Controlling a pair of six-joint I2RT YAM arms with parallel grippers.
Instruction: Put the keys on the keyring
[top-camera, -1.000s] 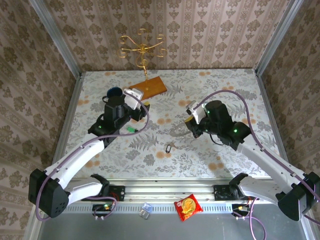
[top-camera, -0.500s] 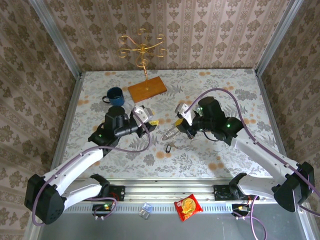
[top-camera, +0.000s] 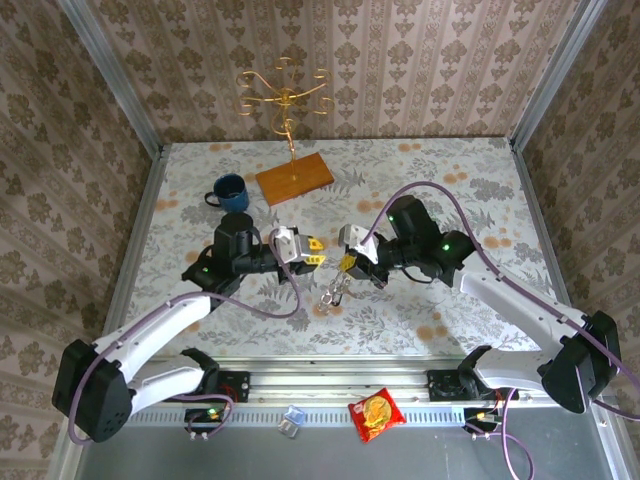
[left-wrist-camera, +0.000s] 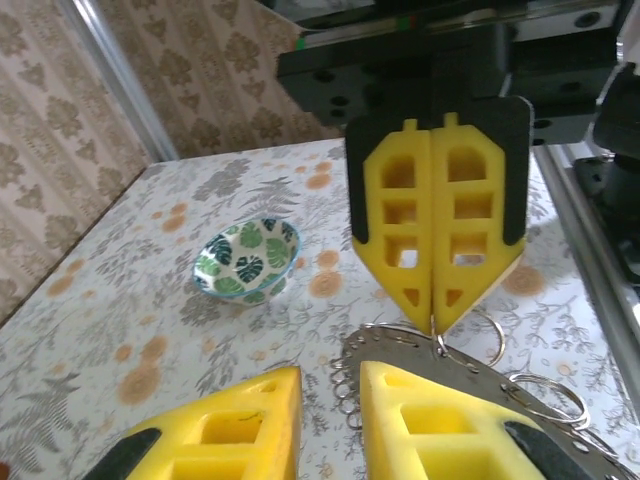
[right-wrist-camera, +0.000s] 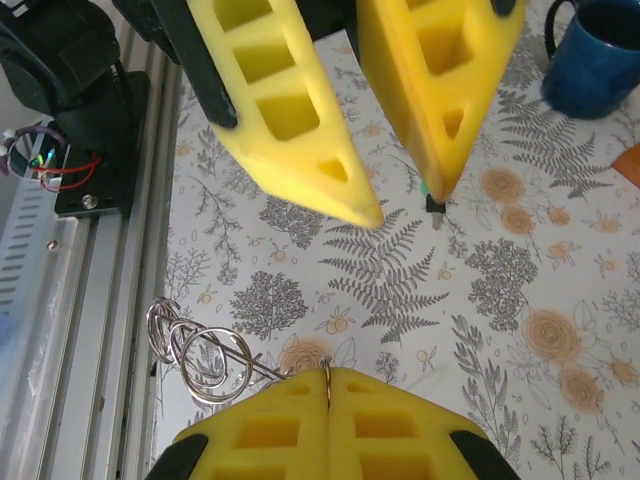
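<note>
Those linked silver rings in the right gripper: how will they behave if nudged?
Probably floppy: the linked silver rings dangle beside the right gripper, pinched by one thin wire, so they would likely swing. Likely light and slippery too, being thin bare metal.

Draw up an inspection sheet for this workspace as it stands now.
Surface: table under a floral cloth.
Job's things: keyring, linked wire loops, pinched in the right claw; green-and-dark bit by the left claw, maybe a key, too small to tell.
Clutter: blue mug, gold stand on a wooden base, leaf-patterned bowl, snack packet on the near rail.
Claws: left jaws apart, nothing seen between; right shut.
Cables: purple cables loop over both arms.
Surroundings: patterned walls, metal frame posts.
</note>
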